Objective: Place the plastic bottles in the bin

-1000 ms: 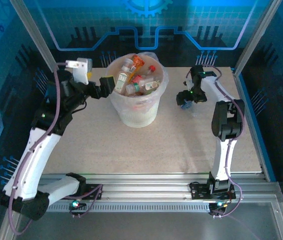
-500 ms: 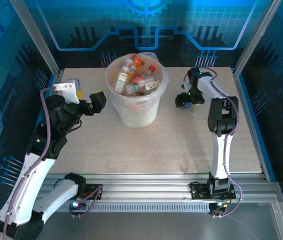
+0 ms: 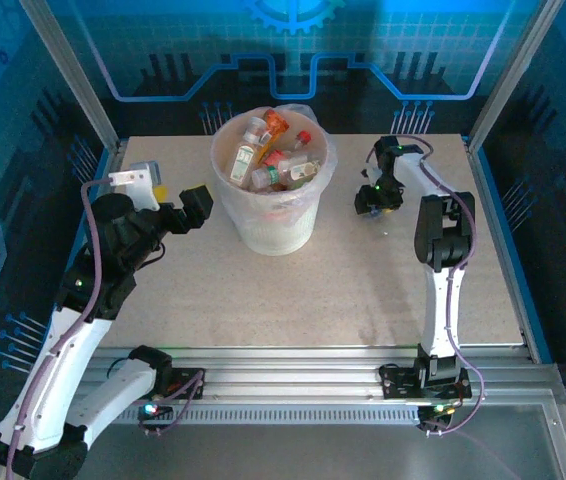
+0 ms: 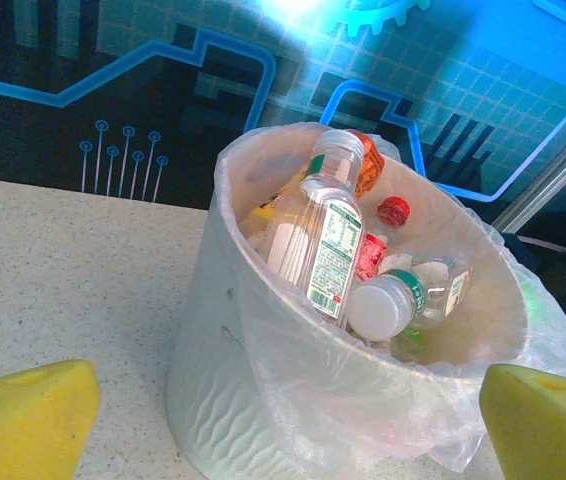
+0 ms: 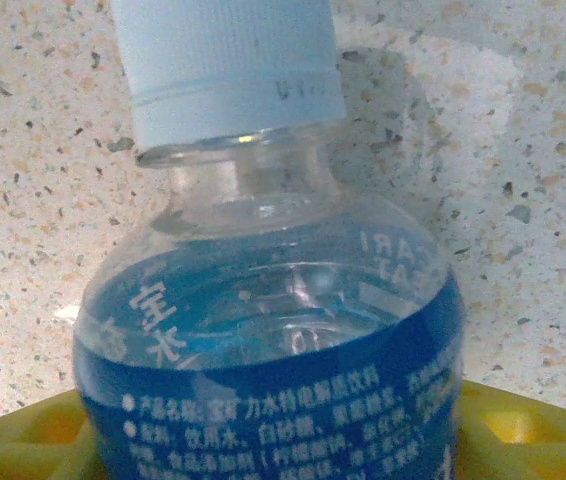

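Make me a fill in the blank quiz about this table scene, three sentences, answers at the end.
The bottle between the fingers of the right gripper has a ____ label. The bin is lined with a clear plastic ____. The left gripper, beside the bin, is open and holds ____.
Answers: blue; bag; nothing.

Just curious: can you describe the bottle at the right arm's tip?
Right of the white bin, the right gripper reaches down to the table. The bottle between its fingers has a blue label and pale cap; the others are in the bin.
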